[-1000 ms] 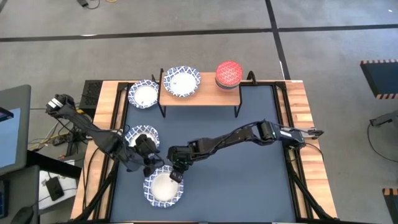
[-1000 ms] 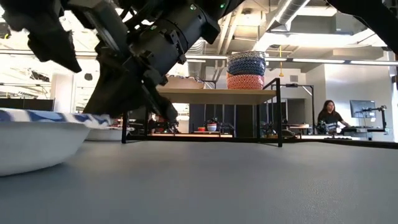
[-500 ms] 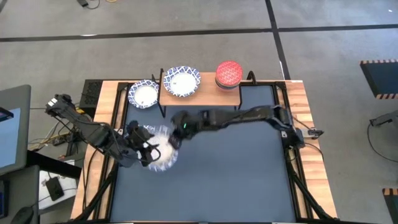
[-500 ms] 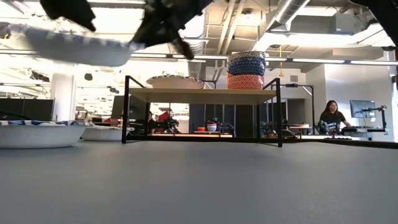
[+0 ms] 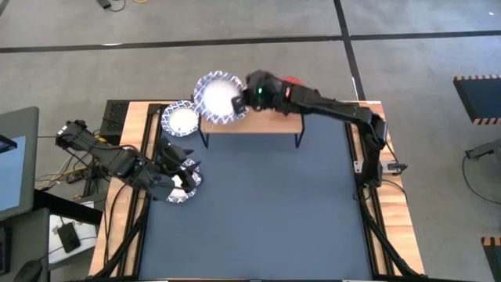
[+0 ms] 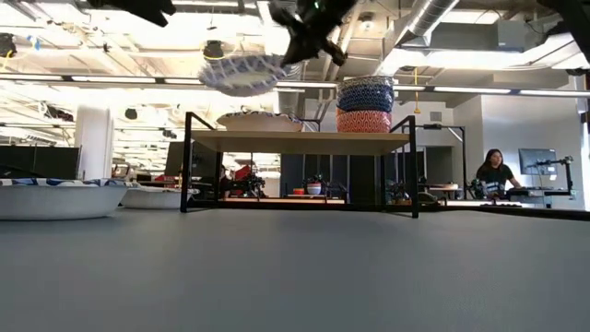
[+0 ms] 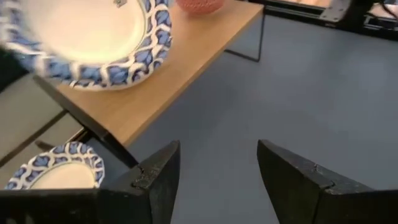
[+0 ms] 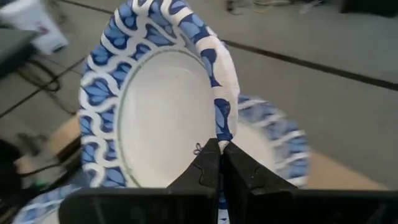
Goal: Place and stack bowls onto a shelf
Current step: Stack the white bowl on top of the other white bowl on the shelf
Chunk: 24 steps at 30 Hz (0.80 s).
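My right gripper point(image 5: 246, 95) is shut on a white bowl with a blue patterned rim point(image 5: 218, 95), held in the air over the left part of the light-wood shelf point(image 5: 258, 124). A like bowl point(image 6: 259, 121) sits on the shelf under it, and the stack of small bowls point(image 6: 365, 104) stands on the shelf's right end. Two more white bowls rest on the table: one point(image 5: 181, 120) left of the shelf, one point(image 5: 188, 183) near the left edge. My left gripper point(image 7: 214, 168) is open above that last bowl. My right gripper point(image 8: 221, 155) pinches the bowl's rim point(image 8: 223, 121) between its two fingers, on the side toward the table's right. The fingers come from the right, slanting down. The bowl point(image 6: 241, 73) is lifted clear above the shelf and tilted.
The shelf stands on thin black legs point(image 6: 187, 162) at the table's far edge. Wooden strips point(image 5: 385, 149) frame the dark-blue tabletop point(image 5: 274, 211). A person point(image 6: 489, 175) sits in the room beyond.
My right gripper has lifted the bowl off the table's near left part and carried it up and toward the far edge, until it is above the shelf. My left gripper has risen and moved a little toward the far edge.
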Available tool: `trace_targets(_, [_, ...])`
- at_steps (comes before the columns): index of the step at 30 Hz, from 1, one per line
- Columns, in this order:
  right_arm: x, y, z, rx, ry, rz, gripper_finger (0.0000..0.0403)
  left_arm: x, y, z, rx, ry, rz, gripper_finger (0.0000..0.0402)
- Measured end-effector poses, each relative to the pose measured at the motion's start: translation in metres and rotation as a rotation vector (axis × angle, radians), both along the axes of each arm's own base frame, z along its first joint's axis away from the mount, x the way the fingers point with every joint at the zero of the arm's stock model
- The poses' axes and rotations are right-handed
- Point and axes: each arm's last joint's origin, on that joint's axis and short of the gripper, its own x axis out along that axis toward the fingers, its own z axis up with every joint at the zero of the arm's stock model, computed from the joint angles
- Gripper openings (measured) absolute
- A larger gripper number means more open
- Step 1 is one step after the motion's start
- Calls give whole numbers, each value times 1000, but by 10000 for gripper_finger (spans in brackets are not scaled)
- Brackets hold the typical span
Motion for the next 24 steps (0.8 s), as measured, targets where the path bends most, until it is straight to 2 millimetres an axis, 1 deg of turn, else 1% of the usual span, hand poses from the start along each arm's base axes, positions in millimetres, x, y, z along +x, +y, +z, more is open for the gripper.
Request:
trace_targets(3, [-10,-26,-5,28,36,-35,26,1,7,-2,-26,19,33,199])
trace_targets(4, [-10,-34,-10,30,49,-39,29,2,9,-2,-40,25,44,199])
trace_targets(7, [-14,-51,-21,68,83,-32,47,1,15,-5,-75,48,71,199])
trace_targets(9, [-16,-61,-24,108,73,5,58,1,17,-6,-99,56,88,199])
trace_targets(12, [-18,-69,-25,160,38,77,69,0,19,-7,-127,56,108,199])
trace_targets(15, [-19,-74,-28,189,36,101,80,1,21,-7,-142,43,127,199])
trace_targets(21, [-20,-75,-24,169,13,111,113,1,23,-7,-148,44,138,199])
trace_targets(24, [-18,-72,-20,142,-1,132,130,2,25,-7,-144,46,146,199])
